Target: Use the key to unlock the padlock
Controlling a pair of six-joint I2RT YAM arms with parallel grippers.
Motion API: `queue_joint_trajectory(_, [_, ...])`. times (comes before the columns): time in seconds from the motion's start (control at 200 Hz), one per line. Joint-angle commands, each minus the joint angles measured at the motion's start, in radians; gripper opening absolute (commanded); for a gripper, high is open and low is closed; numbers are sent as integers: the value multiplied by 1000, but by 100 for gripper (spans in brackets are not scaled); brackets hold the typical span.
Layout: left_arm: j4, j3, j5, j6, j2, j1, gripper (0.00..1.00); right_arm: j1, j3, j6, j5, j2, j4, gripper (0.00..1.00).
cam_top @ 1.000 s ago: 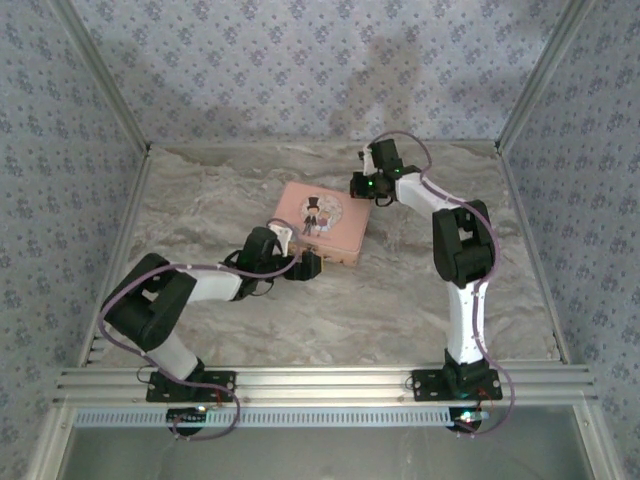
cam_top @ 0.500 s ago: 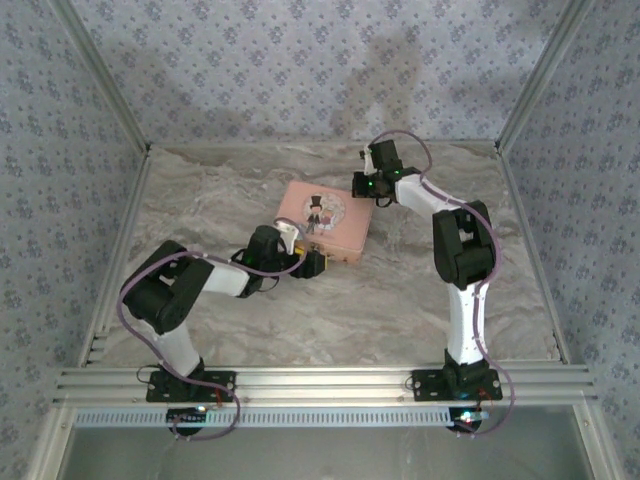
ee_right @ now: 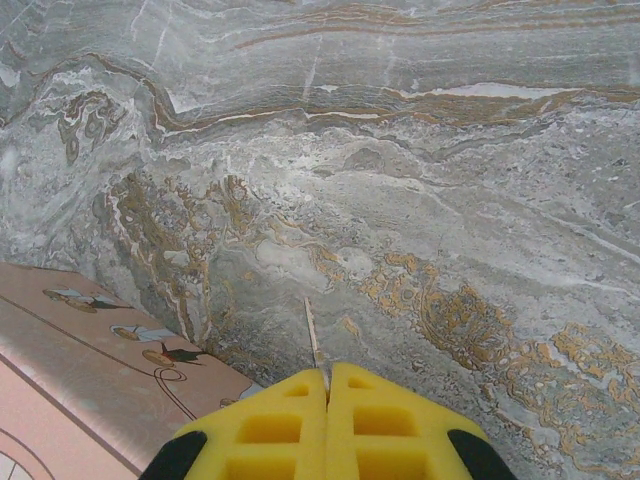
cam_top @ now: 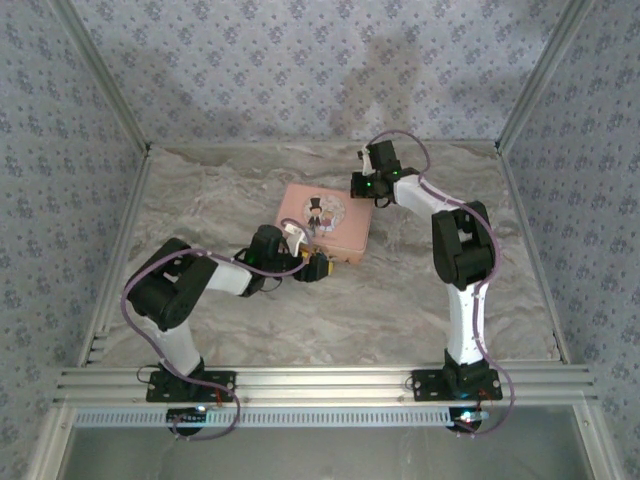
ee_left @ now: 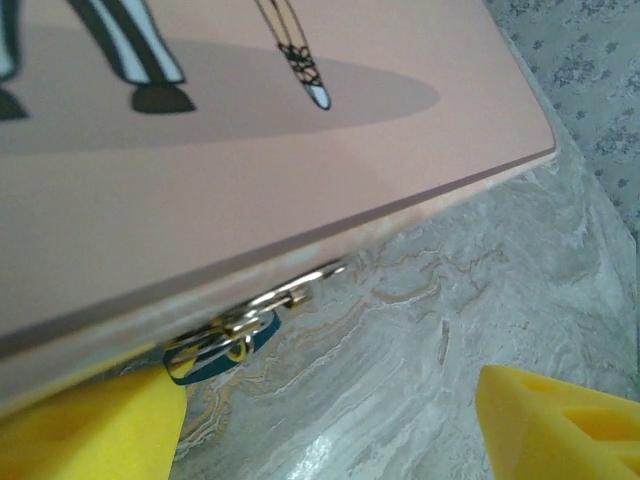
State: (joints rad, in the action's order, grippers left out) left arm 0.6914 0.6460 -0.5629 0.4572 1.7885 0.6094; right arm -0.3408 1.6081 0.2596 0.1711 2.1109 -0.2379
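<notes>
Not yet unlocked: key [ee_right: 311, 335] well apart from padlock [ee_left: 215, 350]
The padlock hung at the pink tin's [ee_left: 300, 150] near edge, left gripper [ee_left: 330, 420] apart and empty beside it; right gripper [ee_right: 328, 385], by the tin's far right corner, clamped a thin sliver, apparently the key

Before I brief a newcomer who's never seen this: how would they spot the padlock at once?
On the marble table lies a pink tin printed with a cartoon couple. Just under its lid edge, on the side facing the left end effector, sits the padlock: tiny, dark bluish metal with silvery rings.
</notes>
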Motion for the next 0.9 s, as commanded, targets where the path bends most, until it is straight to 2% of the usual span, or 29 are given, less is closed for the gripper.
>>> queue_joint_trajectory(0.0, [132,14,-9,-22,-4,16,79,-39,-36,-16,39,-11,-75,0])
queue_joint_trajectory(0.065, [151,2,37,-32,-10,28,82,-42,-38,-16,38,-11,-72,0])
queue_joint_trajectory(0.16, [101,3,179,-85,-28,70,84,-47,-51,-13,33,-17,-56,0])
queue_joint_trajectory(0.275, [130,-8,330,-63,-12,99,86,-57,-51,-10,35,-11,-53,0])
queue_joint_trajectory(0.365, [164,-9,380,-52,4,108,87,-65,-54,-9,36,-9,-48,0])
queue_joint_trajectory(0.425, [187,-7,360,-49,7,108,87,-69,-57,-9,36,-8,-46,0])
queue_joint_trajectory(0.615, [206,4,148,-70,-31,103,81,-69,-60,-14,34,-11,-51,0])
queue_joint_trajectory(0.73, [214,-4,69,-41,-48,96,76,-64,-62,-14,34,-13,-50,0])
queue_joint_trajectory(0.794, [231,-13,46,-16,-50,88,70,-64,-65,-14,34,-14,-49,0])
queue_joint_trajectory(0.894, [239,-27,68,5,-54,78,70,-65,-70,-13,36,-18,-42,0])
